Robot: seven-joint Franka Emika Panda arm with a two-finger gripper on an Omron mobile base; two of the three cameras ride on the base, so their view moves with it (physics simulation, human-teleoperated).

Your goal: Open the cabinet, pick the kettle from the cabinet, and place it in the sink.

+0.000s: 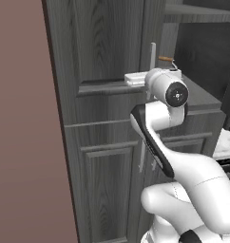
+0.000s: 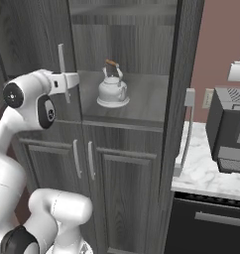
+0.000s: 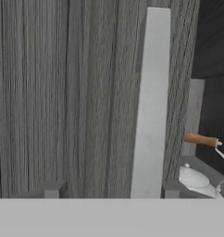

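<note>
Soft, even rendered light, dim cabinet (image 2: 127, 59) interior, faint shadows, slightly coarse detail.

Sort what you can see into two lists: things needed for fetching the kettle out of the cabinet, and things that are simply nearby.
Needed for the job:
kettle
cabinet
cabinet handle
gripper

Simply nearby:
lower doors
marble counter
dark appliance

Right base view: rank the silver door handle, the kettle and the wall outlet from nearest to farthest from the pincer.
1. Door handle, right at the pincer, on the left door.
2. Kettle, on the cabinet shelf to its right.
3. Outlet, far right on the wall.
</note>
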